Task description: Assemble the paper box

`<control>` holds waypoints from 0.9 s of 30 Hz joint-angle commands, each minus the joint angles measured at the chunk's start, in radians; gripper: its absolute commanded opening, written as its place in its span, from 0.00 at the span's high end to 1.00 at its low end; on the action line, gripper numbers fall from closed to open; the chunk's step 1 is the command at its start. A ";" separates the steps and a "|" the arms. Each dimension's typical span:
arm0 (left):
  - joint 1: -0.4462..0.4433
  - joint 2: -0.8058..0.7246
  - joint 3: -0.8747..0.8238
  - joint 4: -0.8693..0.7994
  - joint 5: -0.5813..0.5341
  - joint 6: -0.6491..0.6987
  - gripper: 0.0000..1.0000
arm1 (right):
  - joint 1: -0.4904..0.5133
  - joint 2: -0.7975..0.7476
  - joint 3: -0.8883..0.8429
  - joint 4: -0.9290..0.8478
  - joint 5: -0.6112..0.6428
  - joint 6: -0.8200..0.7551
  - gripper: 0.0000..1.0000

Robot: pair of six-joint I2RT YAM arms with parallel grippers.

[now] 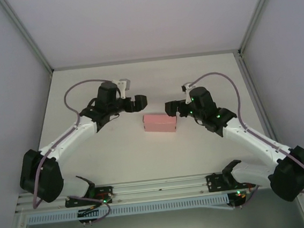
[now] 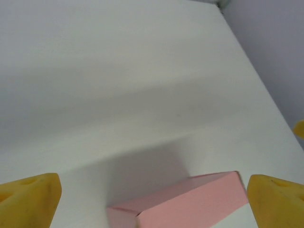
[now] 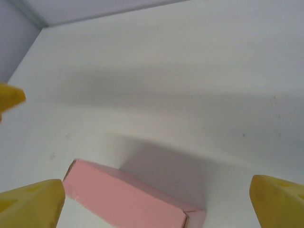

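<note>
Pink paper box [image 1: 160,123] lies at the middle of the white table [image 1: 91,152], flat on a broad face with its long side running from 9 to 3 o'clock. There it sits between the two arms, so either one can reach an end. It looks like a closed rectangular block, with no flap standing up. From the right wrist the paper box [image 3: 123,194] shows a seam at its near end, and I cannot tell if that end is fully tucked. The left gripper [image 1: 138,101] hangs near the box at about 11 o'clock, its yellow fingers spread wide and holding nothing. From its wrist the left gripper [image 2: 154,190] frames the paper box [image 2: 190,202] without touching it. The right gripper [image 1: 171,108] is just beside the box's corner at about 1 o'clock, also spread and empty, as the right gripper [image 3: 156,190] shows from its wrist. With both pincers off it, I'd judge the folding is nearly finished.
</note>
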State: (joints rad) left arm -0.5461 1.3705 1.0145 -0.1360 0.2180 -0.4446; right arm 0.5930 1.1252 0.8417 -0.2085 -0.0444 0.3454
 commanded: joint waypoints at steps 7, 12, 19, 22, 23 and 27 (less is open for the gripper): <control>0.160 -0.206 -0.118 -0.199 -0.264 0.003 0.00 | 0.050 0.278 0.277 -0.418 -0.285 -0.958 0.00; 0.188 -0.264 -0.195 -0.213 -0.292 0.000 0.00 | 0.056 0.461 0.406 -0.470 -0.129 -1.028 0.01; 0.195 -0.268 -0.210 -0.221 -0.294 0.019 0.00 | 0.076 0.613 0.485 -0.563 -0.113 -1.080 0.14; 0.196 -0.277 -0.215 -0.202 -0.269 0.031 0.00 | 0.078 0.645 0.508 -0.572 -0.071 -1.068 0.29; 0.196 -0.282 -0.215 -0.202 -0.263 0.032 0.00 | 0.082 0.651 0.516 -0.576 -0.061 -1.065 0.37; 0.196 -0.306 -0.227 -0.194 -0.267 0.033 0.00 | 0.114 0.610 0.488 -0.508 0.028 -1.062 0.48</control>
State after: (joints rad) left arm -0.3588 1.0958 0.8074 -0.3439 -0.0513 -0.4339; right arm 0.6834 1.7691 1.3216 -0.7361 -0.1089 -0.7071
